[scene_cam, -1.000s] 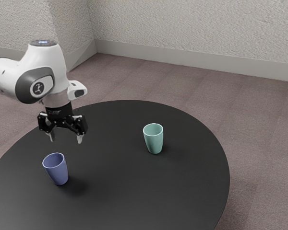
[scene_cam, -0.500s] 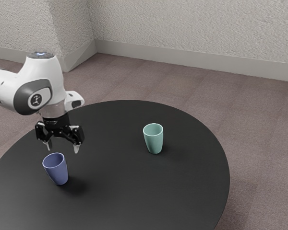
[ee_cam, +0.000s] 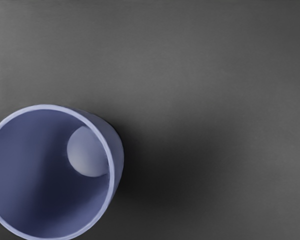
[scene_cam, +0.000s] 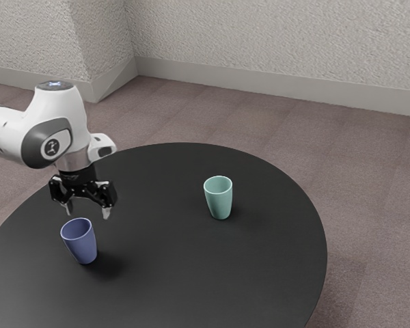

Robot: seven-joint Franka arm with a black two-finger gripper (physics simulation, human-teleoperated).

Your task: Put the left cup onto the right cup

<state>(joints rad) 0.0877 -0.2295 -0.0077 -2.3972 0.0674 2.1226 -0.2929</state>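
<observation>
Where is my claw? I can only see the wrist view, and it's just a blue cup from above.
Observer: Your claw hangs open above the blue cup, not touching it.
Operator: Is there another cup somewhere?
Observer: Yes, a green cup stands upright toward the exterior view's right, well apart from the blue one.
Operator: What are they standing on?
Observer: A round black table.
</observation>
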